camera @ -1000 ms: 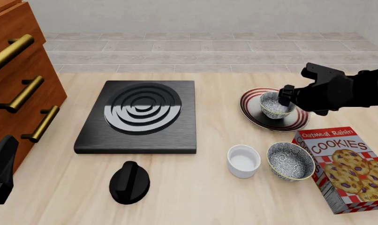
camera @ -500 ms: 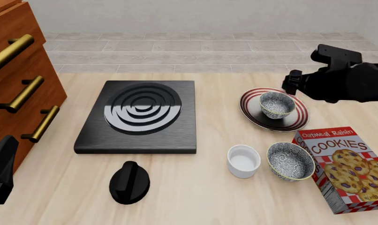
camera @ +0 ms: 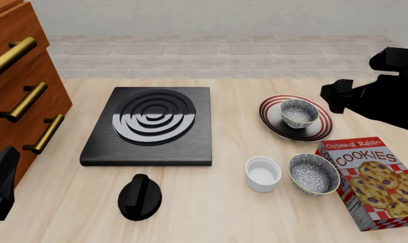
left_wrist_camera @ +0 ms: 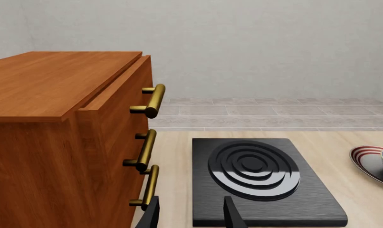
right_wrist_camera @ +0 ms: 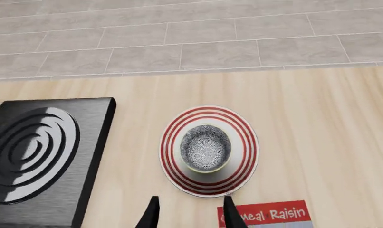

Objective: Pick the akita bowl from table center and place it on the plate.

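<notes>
The akita bowl (camera: pixel 298 112) stands upright in the middle of the red-striped plate (camera: pixel 272 108) at the table's right. Nothing is holding it. My right gripper (camera: pixel 333 97) hangs above and to the right of the plate, apart from the bowl. From the right wrist camera, the bowl (right_wrist_camera: pixel 205 147) and plate (right_wrist_camera: pixel 243 142) lie well below my right gripper (right_wrist_camera: pixel 190 216), which is open and holds nothing. My left gripper (camera: pixel 1 185) rests at the near left edge. In its wrist view the left gripper (left_wrist_camera: pixel 190 218) is open, and the plate (left_wrist_camera: pixel 368 158) shows at the frame's edge.
A wider speckled bowl (camera: pixel 313 173) and a white cup (camera: pixel 262 173) sit near the front, beside a cookie box (camera: pixel 376 179). A black burner block (camera: pixel 150 124) lies mid-table with a black knob (camera: pixel 139 197) in front. A wooden drawer cabinet (camera: pixel 22 91) stands at left.
My right gripper let go of the akita bowl, then rose and drew back to the right. The bowl stayed on the plate. The left arm has not moved.
</notes>
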{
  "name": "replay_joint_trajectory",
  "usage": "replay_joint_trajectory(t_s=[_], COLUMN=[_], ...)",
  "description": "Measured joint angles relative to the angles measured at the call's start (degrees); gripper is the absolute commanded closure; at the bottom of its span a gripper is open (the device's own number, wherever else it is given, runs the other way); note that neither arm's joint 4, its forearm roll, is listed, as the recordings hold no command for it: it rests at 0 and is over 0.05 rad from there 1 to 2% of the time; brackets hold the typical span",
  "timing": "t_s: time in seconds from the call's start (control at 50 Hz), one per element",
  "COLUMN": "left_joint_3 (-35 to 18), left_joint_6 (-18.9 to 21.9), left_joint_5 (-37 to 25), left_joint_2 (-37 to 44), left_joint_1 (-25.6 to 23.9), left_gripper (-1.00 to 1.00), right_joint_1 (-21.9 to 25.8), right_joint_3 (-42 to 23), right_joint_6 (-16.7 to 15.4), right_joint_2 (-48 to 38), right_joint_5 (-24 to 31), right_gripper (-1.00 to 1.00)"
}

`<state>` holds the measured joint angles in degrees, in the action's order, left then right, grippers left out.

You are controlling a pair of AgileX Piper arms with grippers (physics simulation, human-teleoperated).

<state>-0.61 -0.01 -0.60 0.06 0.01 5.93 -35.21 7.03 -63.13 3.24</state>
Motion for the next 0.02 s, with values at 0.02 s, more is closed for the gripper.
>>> replay_joint_trajectory(t_s=[0.02], left_joint_3=[0.00], left_joint_6=[0.00], left_joint_5=[0.00], left_joint_2=[0.00], left_joint_1=[0.00], left_gripper=[-1.00], right_joint_1=[0.24], right_joint_3=[0.60], right_joint_6=[-0.13], right_joint_2=[1.11], right_joint_5=[0.04], right_gripper=[-1.00])
